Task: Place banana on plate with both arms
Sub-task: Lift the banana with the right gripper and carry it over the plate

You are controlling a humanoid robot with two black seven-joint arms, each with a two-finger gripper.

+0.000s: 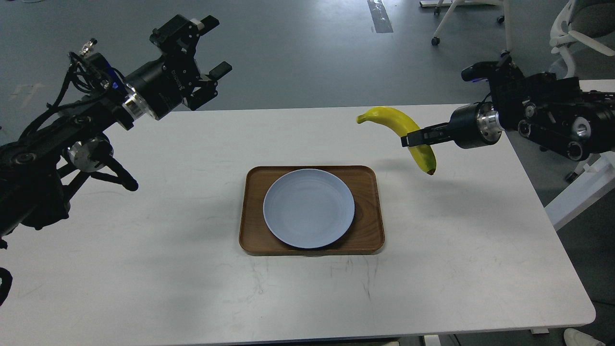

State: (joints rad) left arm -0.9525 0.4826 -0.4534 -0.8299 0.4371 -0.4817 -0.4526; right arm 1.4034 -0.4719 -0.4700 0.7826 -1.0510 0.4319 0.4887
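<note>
The yellow banana (394, 121) hangs in the air above the table, to the upper right of the plate, held near its middle by my right gripper (411, 139), which is shut on it. Its dark tip points down and its stem end points left. The pale blue-grey plate (309, 207) lies empty on the brown wooden tray (370, 211) at the table's middle. My left gripper (211, 45) is open and empty, raised above the table's far left edge, well away from the plate.
The white table (192, 269) holds only the tray and plate. A second white table (596, 91) and white chairs (571, 33) stand at the far right, close behind my right arm.
</note>
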